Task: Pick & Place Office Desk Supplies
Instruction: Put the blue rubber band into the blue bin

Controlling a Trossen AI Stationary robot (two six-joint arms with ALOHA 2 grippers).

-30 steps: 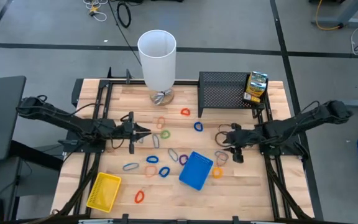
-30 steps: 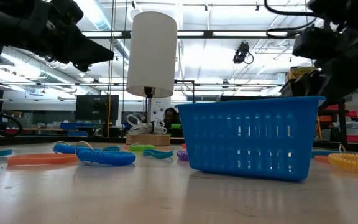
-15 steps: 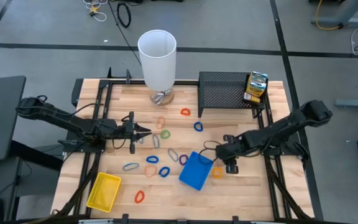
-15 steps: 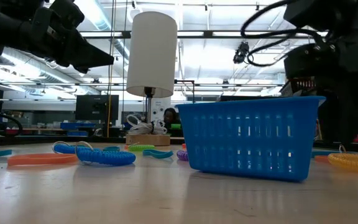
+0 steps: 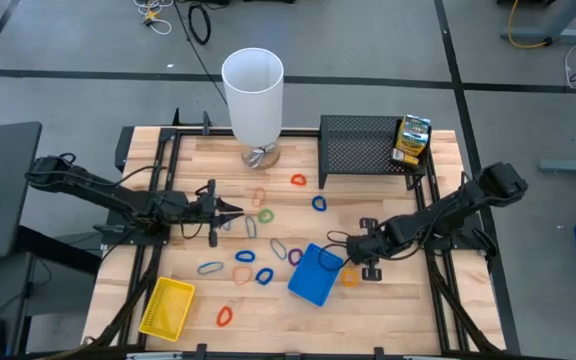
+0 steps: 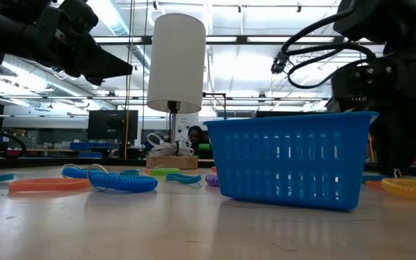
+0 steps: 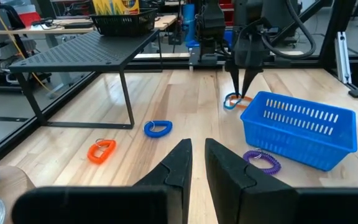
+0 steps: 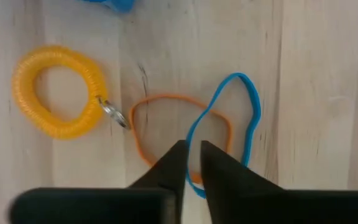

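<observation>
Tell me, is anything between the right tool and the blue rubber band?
Nothing visible is. The right tool is down right at the blue rubber band, which overlaps an orange band beside the blue tray.

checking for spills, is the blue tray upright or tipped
Upright: the blue tray sits flat on the table, rim up.

A blue tray [image 5: 315,275] lies tilted on the wooden surface [image 5: 388,310], with coloured band loops [image 5: 251,257] scattered beside and beyond it toward the white cylinder [image 5: 253,93]. The right tool [image 5: 346,254] is down just beside the tray's edge, over loops there. The left tool [image 5: 230,210] hangs well apart from the tray. A yellow tray [image 5: 167,307] sits near the surface's corner. A black mesh rack [image 5: 361,146] carries a printed box [image 5: 412,139].
</observation>
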